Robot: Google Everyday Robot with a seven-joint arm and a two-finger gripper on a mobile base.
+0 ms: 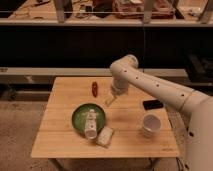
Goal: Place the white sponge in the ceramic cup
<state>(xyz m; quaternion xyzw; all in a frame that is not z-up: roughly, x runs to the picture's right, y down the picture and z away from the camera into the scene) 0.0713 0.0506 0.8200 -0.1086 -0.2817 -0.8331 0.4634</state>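
The white sponge (105,136) lies flat on the wooden table (60,135), just off the lower right rim of the green plate (80,119). The ceramic cup (150,124) stands upright on the table's right side, apart from the sponge. My gripper (110,100) hangs from the white arm above the middle of the table, up and right of the plate, above and behind the sponge and left of the cup. It holds nothing that I can see.
A white bottle-like object with a label (90,121) lies on the green plate. A small red object (94,89) lies near the table's far edge. A black flat object (153,104) lies behind the cup. Shelves stand behind the table.
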